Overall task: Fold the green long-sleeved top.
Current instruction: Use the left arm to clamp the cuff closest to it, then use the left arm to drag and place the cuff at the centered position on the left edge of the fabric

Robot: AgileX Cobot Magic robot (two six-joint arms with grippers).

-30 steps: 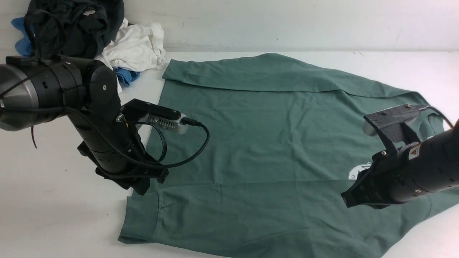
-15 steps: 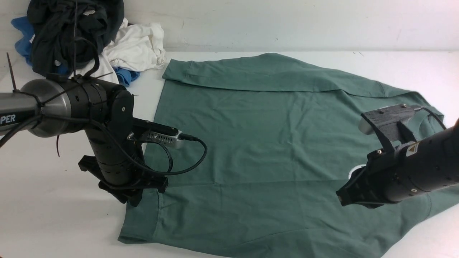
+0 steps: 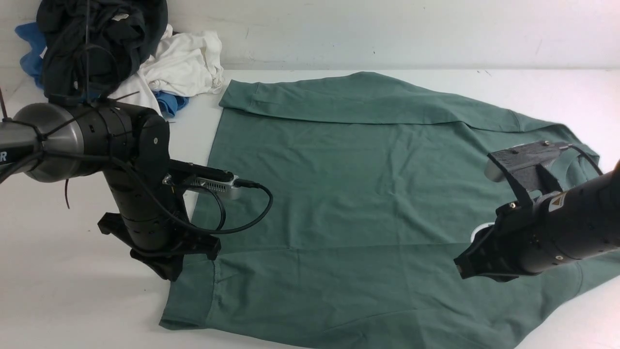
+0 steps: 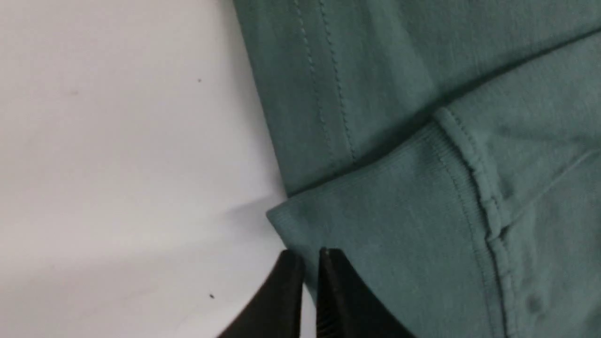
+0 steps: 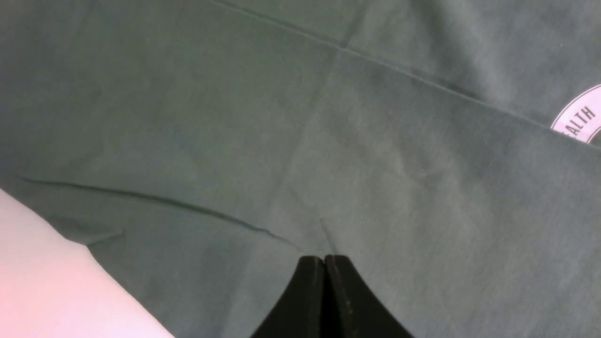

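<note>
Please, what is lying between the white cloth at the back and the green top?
In the front view, part of a blue cloth lies under the edge of the white cloth; then bare tabletop up to the green top.

The green long-sleeved top (image 3: 339, 184) lies spread on the desk, its far and near sleeves turned inward across the body in long folds. Part of its white round chest logo shows.
</note>
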